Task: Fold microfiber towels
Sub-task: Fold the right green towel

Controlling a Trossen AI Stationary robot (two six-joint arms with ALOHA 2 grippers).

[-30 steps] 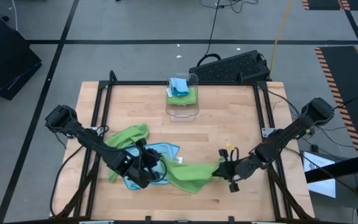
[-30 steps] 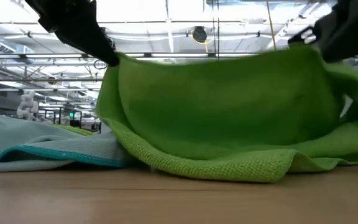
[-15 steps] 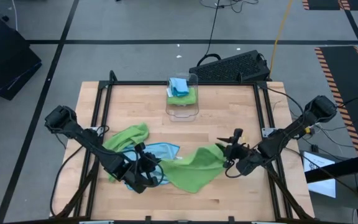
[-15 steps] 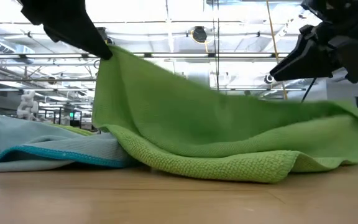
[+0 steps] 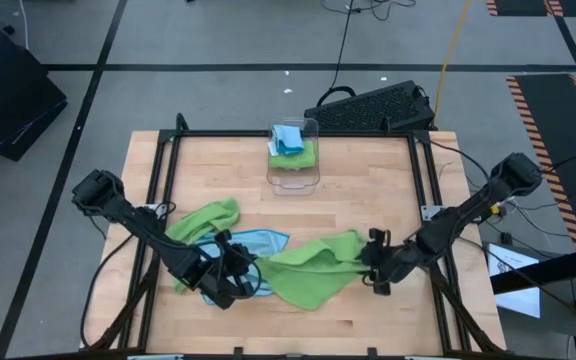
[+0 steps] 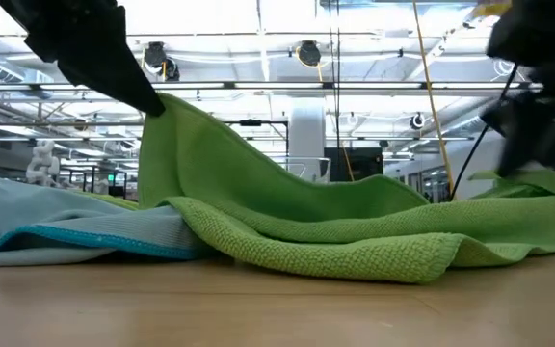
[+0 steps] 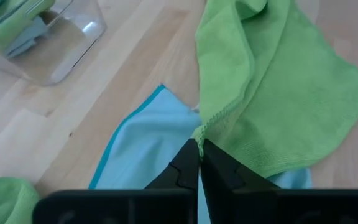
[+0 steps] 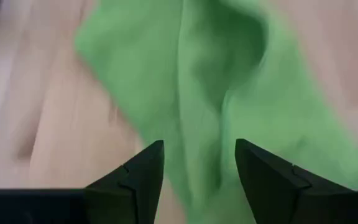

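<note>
Low view first: we're looking at the lime green towel slumped right in front of us on the table. A second ago it was stretched up between both arms like a curtain; now its right side is lying down in a rumpled heap while the left corner is still being held up high. So the right gripper has let go, and in the right wrist view its fingers are standing apart over the green cloth with nothing between them.

The left gripper is pinching the green towel's hemmed edge, jaws closed tight on that corner, same as before. We're seeing it in the high view near the table's front left.

The green towel is sitting in the front middle of the table, creased and partly doubled over, one edge overlapping the light blue towel beside it. That blue one is lying flat with a darker teal hem. Another green towel is bunched up just behind it, towards the left.

Farther back, the clear bin is sitting at the table's far edge, with folded green and blue cloths inside.
</note>
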